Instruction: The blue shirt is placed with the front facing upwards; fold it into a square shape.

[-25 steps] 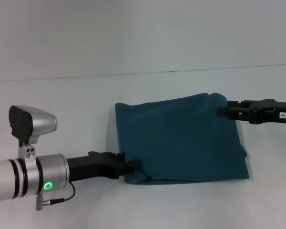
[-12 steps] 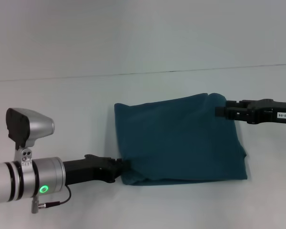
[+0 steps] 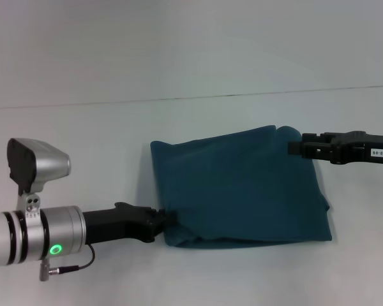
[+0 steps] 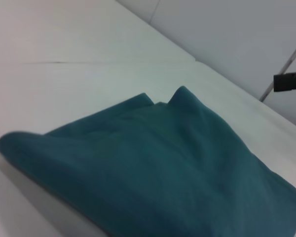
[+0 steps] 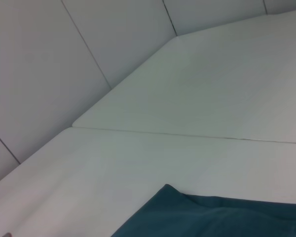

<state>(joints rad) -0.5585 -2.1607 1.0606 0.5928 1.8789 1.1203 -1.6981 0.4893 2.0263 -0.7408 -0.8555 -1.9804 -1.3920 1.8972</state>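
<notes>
Head view shows the blue shirt point(image 3: 242, 188) already folded into a compact, roughly square bundle, lying flat on the white table point(image 3: 83, 146) slightly right of centre, lettering hidden inside the folds. Compared with a second ago, its near-left corner and left edge have slid a little further left, and the bundle looks slightly squarer and smoother, so I judge this a final tidying tug rather than a new fold. The left gripper point(image 3: 161, 220) sits low at that near-left corner, touching the cloth and apparently pinching its edge, though I cannot tell for certain how its jaws stand. The right gripper point(image 3: 297, 148) hovers at the far-right corner, almost unmoved; its opening cannot be made out either. In the left wrist view the shirt's point(image 4: 153, 163) layered edges are stacked fairly evenly. The table is plain white with a thin seam line across it, and pale panelled walls rise behind.
</notes>
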